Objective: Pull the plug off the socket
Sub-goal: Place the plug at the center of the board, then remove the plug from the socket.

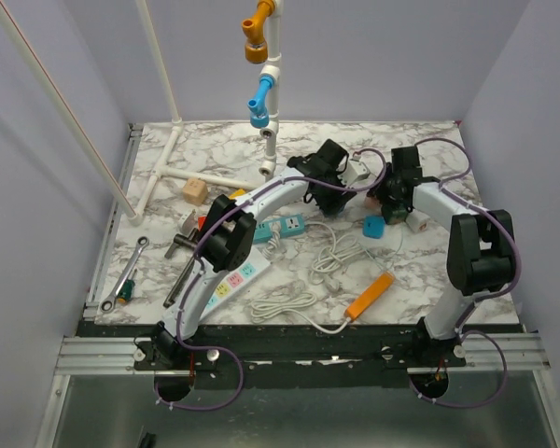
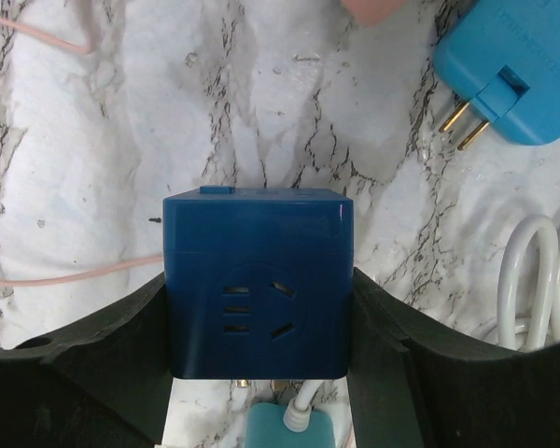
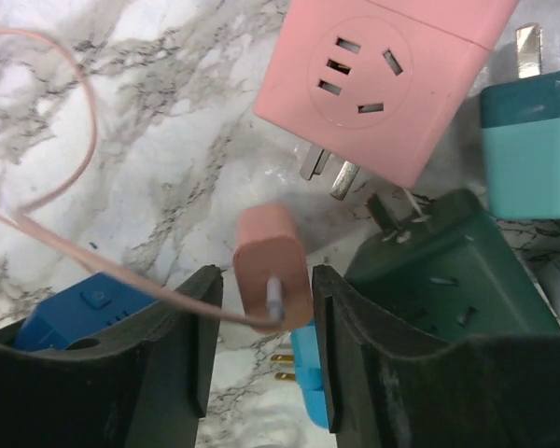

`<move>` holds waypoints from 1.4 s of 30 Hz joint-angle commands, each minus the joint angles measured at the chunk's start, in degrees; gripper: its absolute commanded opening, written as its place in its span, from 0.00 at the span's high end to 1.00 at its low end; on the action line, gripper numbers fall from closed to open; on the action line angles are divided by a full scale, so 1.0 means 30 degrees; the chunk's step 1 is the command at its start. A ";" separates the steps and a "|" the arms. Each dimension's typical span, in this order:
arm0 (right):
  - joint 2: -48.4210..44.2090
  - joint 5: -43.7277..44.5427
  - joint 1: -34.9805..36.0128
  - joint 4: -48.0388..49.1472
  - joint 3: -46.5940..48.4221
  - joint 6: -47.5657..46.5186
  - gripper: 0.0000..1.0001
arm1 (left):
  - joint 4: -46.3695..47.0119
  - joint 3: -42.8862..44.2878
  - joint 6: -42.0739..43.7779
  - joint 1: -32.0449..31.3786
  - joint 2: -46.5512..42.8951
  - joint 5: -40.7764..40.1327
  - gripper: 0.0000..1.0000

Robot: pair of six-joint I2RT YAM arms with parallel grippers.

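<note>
Marble tabletop [image 1: 420, 271], far side: left pincer [image 2: 259, 289] clamps a blue socket cube [image 2: 259, 247]. Pink plug [image 3: 271, 257] sits clear of it inside the right pincer [image 3: 266, 275]; I cannot tell whether it is pinched. Pulling looks done; next, set the plug down.

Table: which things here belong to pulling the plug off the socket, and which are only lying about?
Job: pink plug, right gripper around it; dark blue cube socket, clamped in left gripper.
Lying about: wrench, wooden block, orange strip, pink cube socket, light blue adapter.
</note>
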 commanded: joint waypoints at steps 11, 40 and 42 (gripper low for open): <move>0.0535 0.0611 0.0825 0.0309 0.0952 0.0627 0.27 | 0.0317 -0.2219 -0.0981 -0.0378 -0.3416 0.0921 0.02; -0.6133 0.5849 1.3930 -0.5062 0.1283 0.2103 0.00 | -0.4984 -1.6747 0.3743 0.2683 -2.9677 -0.0475 0.02; -0.4509 0.5898 1.4681 -0.5131 0.2000 0.2601 0.00 | -0.3632 -1.8272 0.2518 0.2698 -3.1748 -0.1064 0.02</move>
